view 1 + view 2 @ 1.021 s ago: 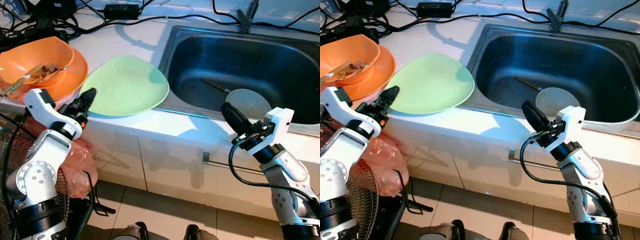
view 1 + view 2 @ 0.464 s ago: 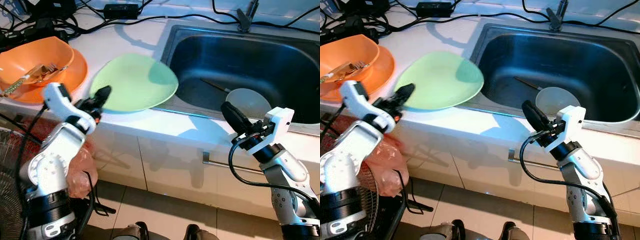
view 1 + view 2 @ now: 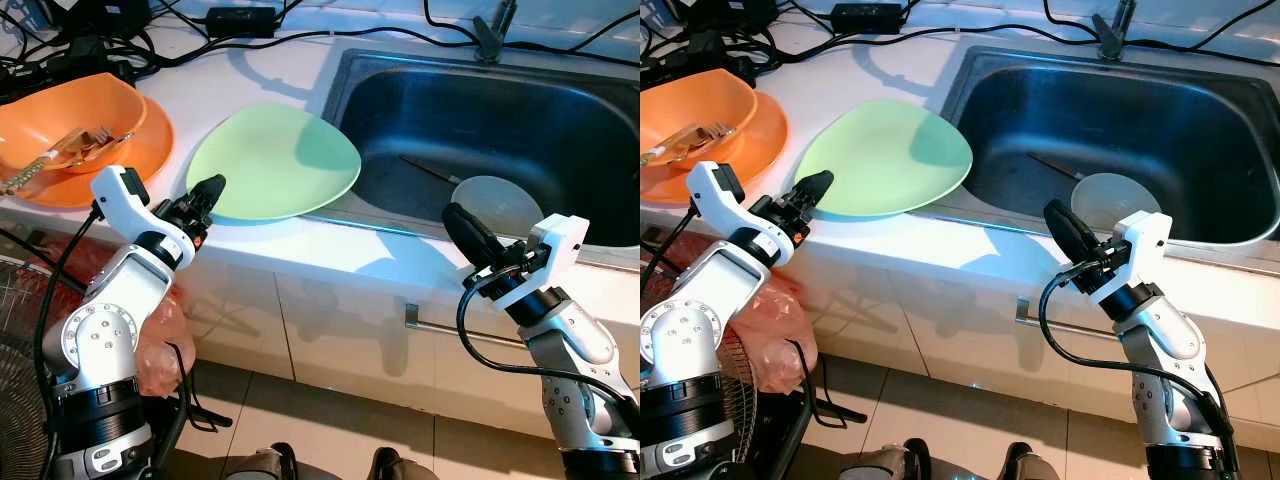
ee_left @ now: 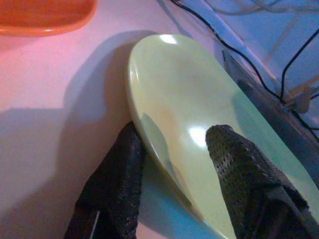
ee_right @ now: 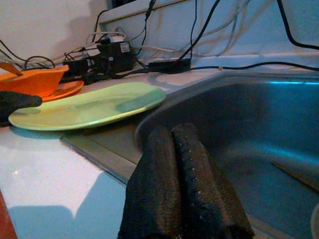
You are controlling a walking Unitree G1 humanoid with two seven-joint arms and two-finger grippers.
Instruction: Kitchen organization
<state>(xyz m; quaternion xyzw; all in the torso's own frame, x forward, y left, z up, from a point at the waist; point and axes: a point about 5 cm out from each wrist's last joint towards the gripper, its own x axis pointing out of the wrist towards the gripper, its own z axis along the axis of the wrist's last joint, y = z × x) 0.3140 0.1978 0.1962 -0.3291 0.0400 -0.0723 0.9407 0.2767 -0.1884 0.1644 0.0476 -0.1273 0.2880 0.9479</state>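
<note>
A pale green plate [image 3: 275, 160] lies on the white counter with its right edge over the rim of the steel sink [image 3: 345, 80]. My left gripper [image 3: 208, 190] is at the plate's near left edge. In the left wrist view one finger [image 4: 117, 184] sits under the rim and the other finger [image 4: 244, 174] is over the green plate [image 4: 199, 109], with the gripper open around the rim. My right gripper [image 3: 462, 228] hovers shut in front of the sink's front edge, holding nothing; its fingers [image 5: 187, 174] are pressed together.
An orange bowl [image 3: 70, 115] with a fork and utensils stands on an orange plate [image 3: 150, 160] at the counter's left. A clear bowl [image 3: 497, 205] and a thin utensil lie in the sink. Black cables [image 3: 250, 30] run along the back. A fan [image 3: 10, 400] and pink bag [image 3: 160, 330] stand below left.
My left gripper has moved right along the counter's edge, and the green plate has slid right with it toward the sink. The right arm has not moved.
</note>
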